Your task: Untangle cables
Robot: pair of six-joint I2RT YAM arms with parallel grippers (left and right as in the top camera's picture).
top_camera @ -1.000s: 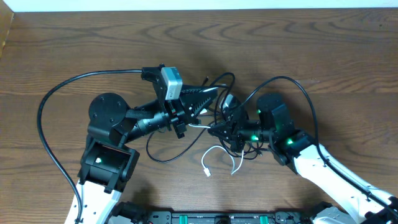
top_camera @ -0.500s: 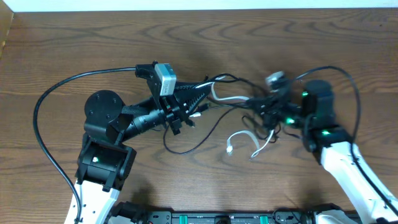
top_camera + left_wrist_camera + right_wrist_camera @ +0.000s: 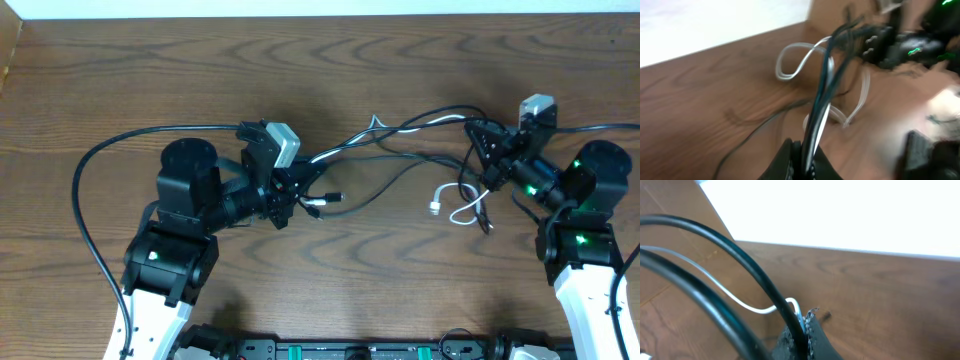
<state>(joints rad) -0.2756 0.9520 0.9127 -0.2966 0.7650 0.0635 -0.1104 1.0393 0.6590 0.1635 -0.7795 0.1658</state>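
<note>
Left gripper (image 3: 801, 152) and right gripper (image 3: 801, 325) are both clamping fully shut on the cables (image 3: 822, 95). The black and white strands are running left-to-right across mid-table (image 3: 330, 60) between them. A white plug end (image 3: 437, 208) is hanging loose near the right gripper.

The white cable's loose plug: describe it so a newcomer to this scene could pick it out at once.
Above the wooden table, find the right gripper, shut on the cables. Just below and left of it in the overhead view, the white cable curls into a small loop. Its plug is the loop's left tip, white among black ones.
</note>
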